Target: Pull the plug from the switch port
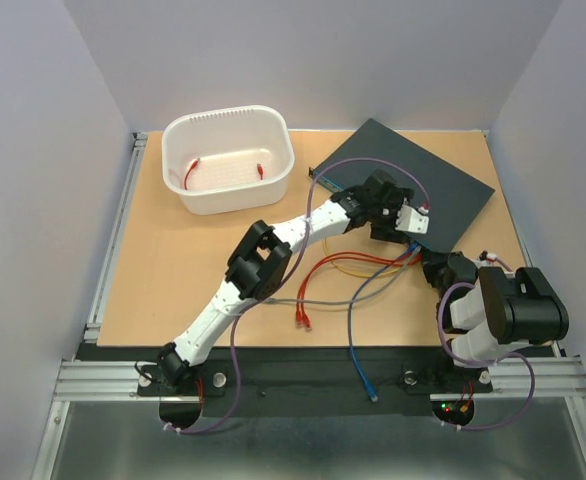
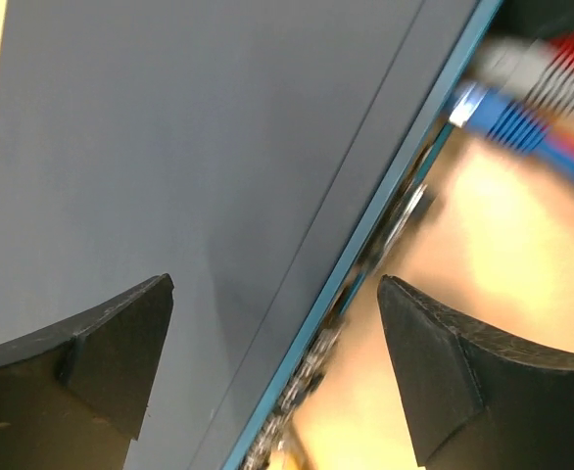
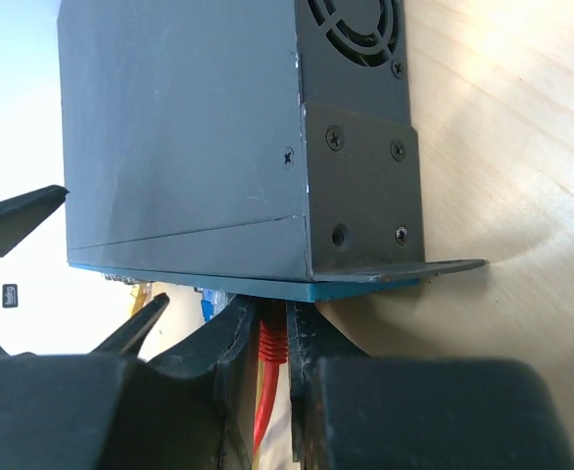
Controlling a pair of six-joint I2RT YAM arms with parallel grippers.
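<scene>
From above, the left arm [image 1: 308, 225] covers much of the switch's [image 1: 443, 185] socket edge. In my left wrist view the blue plug [image 2: 507, 119] is blurred; the right fingers [image 3: 223, 348] hide most of the red plug [image 3: 270, 343].

Both arms crowded at the switch's front edge

The switch [image 1: 428, 180] sits skewed at the back right of the table [image 1: 153, 280]. The left gripper [image 1: 405, 222] reaches diagonally across to hang over its near long edge, and the right gripper [image 1: 428, 260] comes in just beside it. A red cable [image 1: 358, 260] and some yellow and grey ones spill out from there, with a loose blue plug [image 1: 373, 393] down by the arm bases. The white tub [image 1: 228, 125] at back left has a couple of red bits inside.
</scene>
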